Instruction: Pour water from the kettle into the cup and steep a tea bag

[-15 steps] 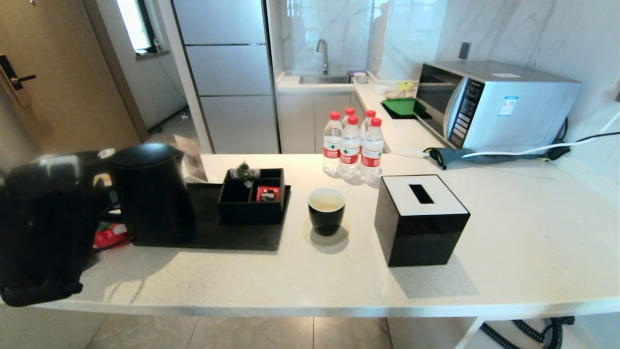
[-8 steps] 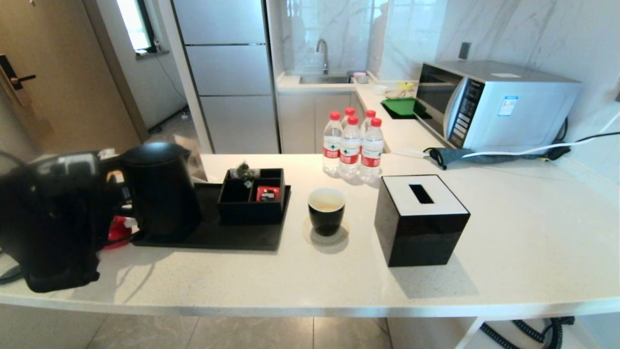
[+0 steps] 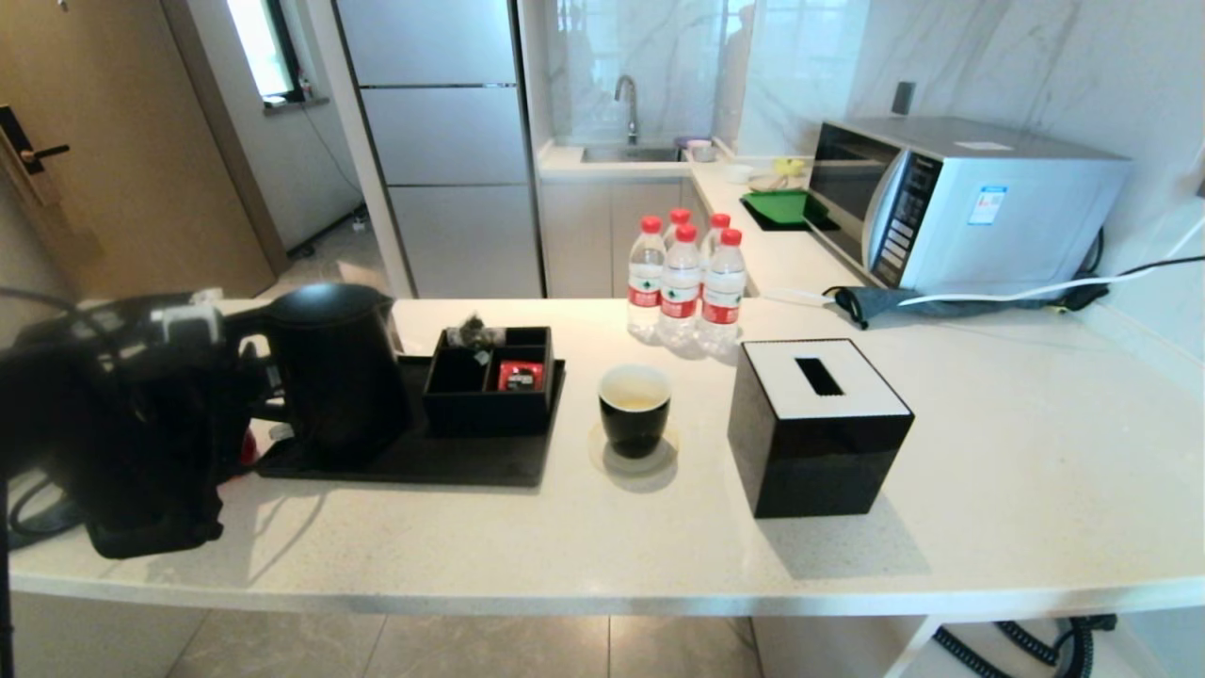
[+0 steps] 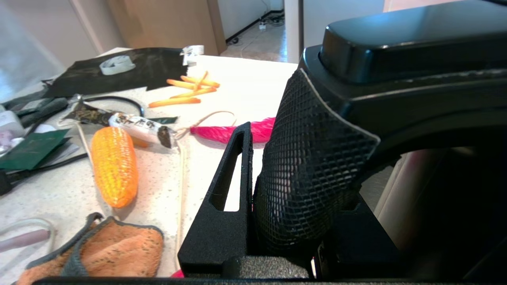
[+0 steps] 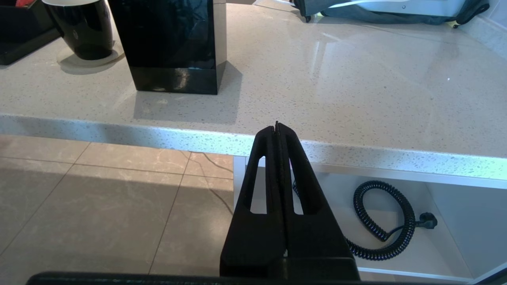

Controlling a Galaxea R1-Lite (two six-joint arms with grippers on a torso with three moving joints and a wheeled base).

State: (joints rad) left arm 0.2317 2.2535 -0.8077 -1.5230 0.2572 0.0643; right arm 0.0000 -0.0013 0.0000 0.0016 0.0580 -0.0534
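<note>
Partly hid: kettle [image 3: 334,372] handle, left tool [image 4: 277,174].

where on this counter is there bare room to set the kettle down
Bare white counter right of the black cube tissue box, and the front strip before the glossy black cup. Crowded: the black tray, and behind the cup, red-capped bottles.

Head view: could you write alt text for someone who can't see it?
The robot's left pincer grips the handle of a black kettle over a black tray on a pale counter. To the right stand a black cup holding liquid, a black tissue box and five water bottles.
</note>
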